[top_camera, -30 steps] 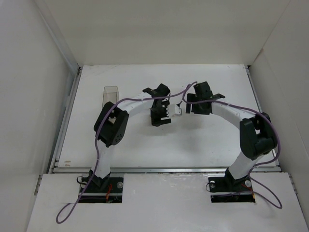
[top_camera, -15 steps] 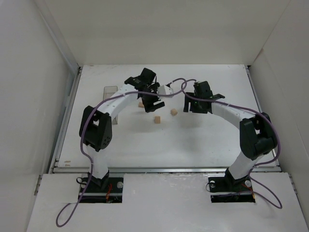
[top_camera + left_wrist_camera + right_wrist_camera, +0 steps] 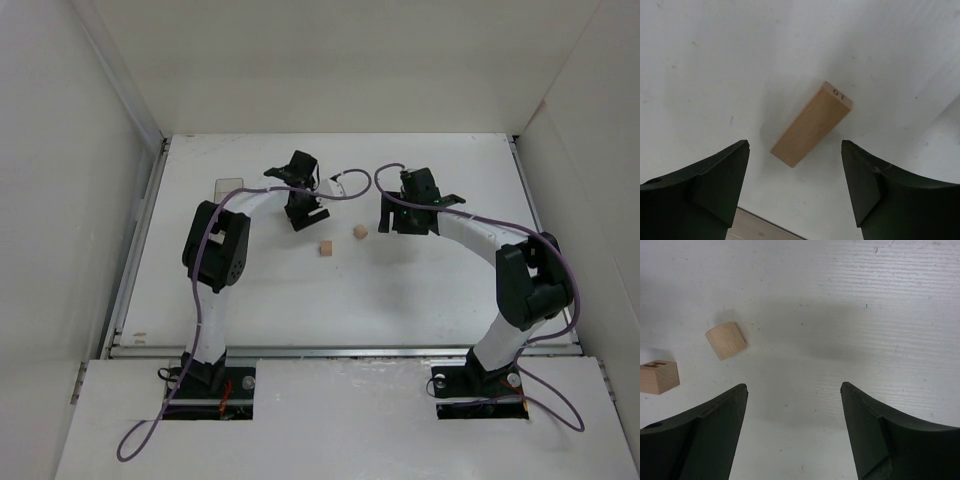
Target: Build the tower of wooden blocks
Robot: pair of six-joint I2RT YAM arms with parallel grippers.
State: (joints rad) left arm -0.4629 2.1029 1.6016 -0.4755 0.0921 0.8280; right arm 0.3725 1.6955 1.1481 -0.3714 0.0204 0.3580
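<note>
— Material of the pieces?
— Pale tan wood, fine-grained and matte. All on a white painted table [image 3: 420, 290] with faint scuffs and streaks.
— Shapes?
— Three in all. A bar block [image 3: 812, 125], long and flat with crisp square edges, small dark marks stamped on its far end face. A lettered cube [image 3: 659, 376], dark letter on the top face. A rounded block [image 3: 726, 340], one side curved, exact form hard to tell.
— And the left gripper [image 3: 794, 146]?
— Spread wide, nothing in its grasp. Black, smooth, wedge-shaped fingers [image 3: 715, 185]. Bar block flat on the table, slanted, lying in the gap between them. Near end about level with the tips, clear of both.
— The right gripper [image 3: 794, 386]?
— Likewise parted wide, gripping nothing. Bare table between its fingers. Rounded block off to the left, just beyond the finger on that side of the view, not touching it. Lettered cube further left again, at the edge of the view, near the rounded block but apart from it.
— From overhead?
— Cube and rounded block near mid-table, between the two grippers, each resting on the table, neither on the other. Bar block hidden beneath the left gripper in that view. Clear box [image 3: 228, 186], rectangular, thin-walled plastic, toward the table's left side, just beyond the left arm.
</note>
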